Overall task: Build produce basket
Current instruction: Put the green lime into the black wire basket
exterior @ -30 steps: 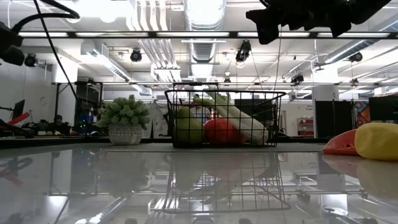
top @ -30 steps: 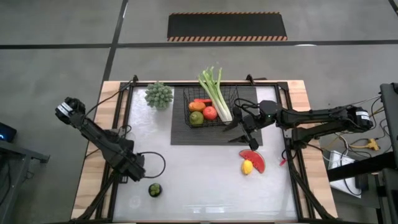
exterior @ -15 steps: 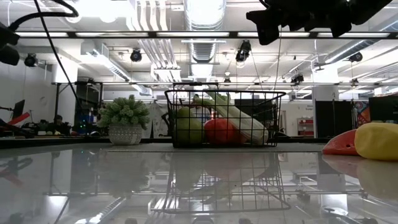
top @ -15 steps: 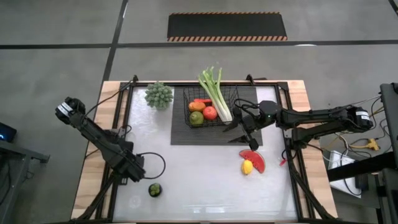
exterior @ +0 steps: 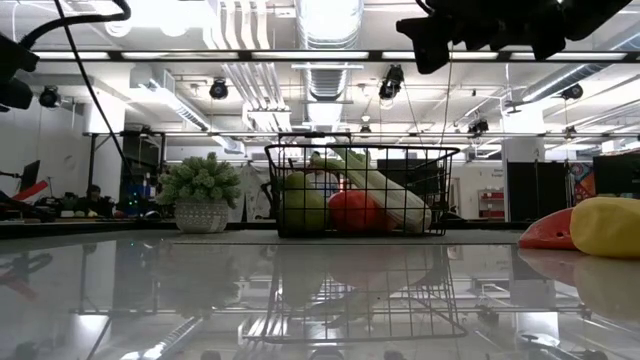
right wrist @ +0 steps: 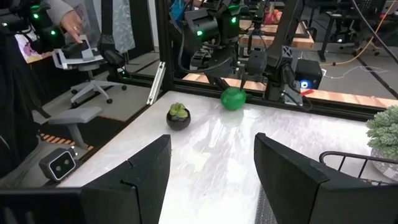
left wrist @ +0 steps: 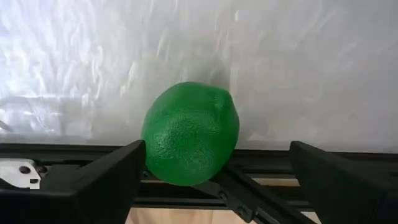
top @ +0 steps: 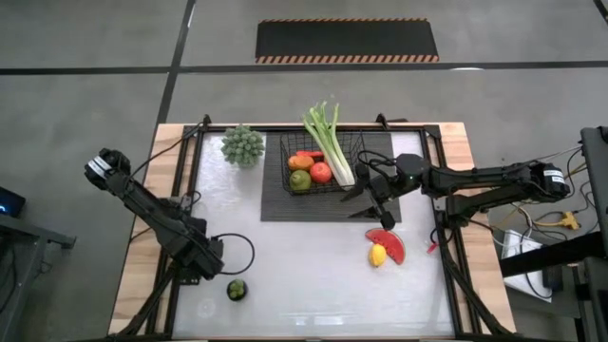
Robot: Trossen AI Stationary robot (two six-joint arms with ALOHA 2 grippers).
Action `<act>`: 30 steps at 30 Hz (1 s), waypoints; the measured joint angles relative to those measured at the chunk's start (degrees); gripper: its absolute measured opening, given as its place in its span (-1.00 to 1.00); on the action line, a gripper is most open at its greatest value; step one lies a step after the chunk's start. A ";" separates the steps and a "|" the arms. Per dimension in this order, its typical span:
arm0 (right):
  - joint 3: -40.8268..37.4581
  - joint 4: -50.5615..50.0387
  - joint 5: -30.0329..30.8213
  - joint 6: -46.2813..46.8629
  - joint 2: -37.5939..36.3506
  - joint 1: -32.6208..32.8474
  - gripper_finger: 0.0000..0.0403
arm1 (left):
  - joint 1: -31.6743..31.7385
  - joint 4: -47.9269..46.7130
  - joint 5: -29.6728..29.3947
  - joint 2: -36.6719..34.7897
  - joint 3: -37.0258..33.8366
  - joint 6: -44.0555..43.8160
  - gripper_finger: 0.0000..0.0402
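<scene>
The black wire basket (top: 321, 161) stands on a dark ribbed mat (top: 285, 204) and holds the celery (top: 328, 142), a red apple (top: 321, 172), a green apple (top: 300, 180) and orange pieces. A lime (left wrist: 189, 134) rests on the white table near its left edge. My left gripper (left wrist: 217, 150) points down over it, open, one finger on each side. The lime is hidden under that gripper in the high view. A small succulent in a dark pot lies just nearer. My right gripper (top: 375, 204) hovers open and level to the right of the basket, with nothing between its fingers. My left gripper stands open around the lime, coming from above. The lime's side lies close against one finger (left wrist: 118, 177), and I cannot tell whether they touch. The lime sits on the table.
A watermelon slice (top: 391, 243) and a lemon (top: 378, 255) lie on the table at the right, nearer than the mat. A small potted plant (top: 243, 144) stands at the far left of the table. Black frame rails (left wrist: 261, 205) run along the table's edges.
</scene>
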 joint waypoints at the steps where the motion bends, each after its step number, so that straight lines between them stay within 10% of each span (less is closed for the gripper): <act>1: -0.07 -0.01 0.00 0.02 0.00 0.00 0.07 | 0.00 0.02 -0.04 -0.02 -0.09 0.82 0.89; 15: -1.31 0.15 -0.02 0.22 0.00 0.00 0.07 | -0.02 3.63 -0.85 0.11 -8.03 4.87 0.86; 30: -1.66 0.15 -0.02 -0.11 0.02 0.02 0.07 | 0.06 5.87 -5.46 2.08 -5.33 8.71 0.24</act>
